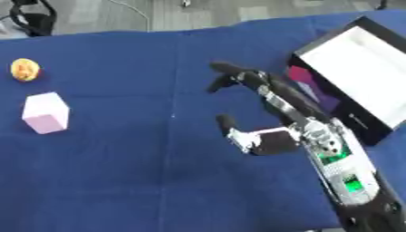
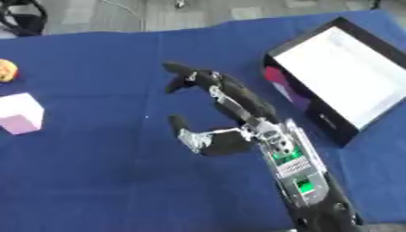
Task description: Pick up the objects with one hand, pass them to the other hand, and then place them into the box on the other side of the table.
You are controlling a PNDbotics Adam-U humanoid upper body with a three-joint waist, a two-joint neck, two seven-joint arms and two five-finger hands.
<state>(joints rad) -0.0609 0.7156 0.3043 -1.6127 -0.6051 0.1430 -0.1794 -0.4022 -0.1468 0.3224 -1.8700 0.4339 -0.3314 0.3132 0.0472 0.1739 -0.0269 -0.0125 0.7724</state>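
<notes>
Blue cloth covers the surface (image 1: 119, 181) edge to edge. At its right side lies the black box (image 1: 358, 72), white inside. Just left of it the right hand (image 1: 273, 111) hovers, fingers spread, holding nothing. Well apart at the left sit a pink cube (image 1: 45, 112) and a small orange object (image 1: 25, 69).

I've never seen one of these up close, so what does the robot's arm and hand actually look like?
Only the right arm shows. It is mostly black, with silver metal parts at the wrist and glowing green lights on exposed electronics along the forearm. The right hand has slim black fingers with silver joints, and a thumb with a black tip above a pale, silvery base. No left arm is in view.
</notes>
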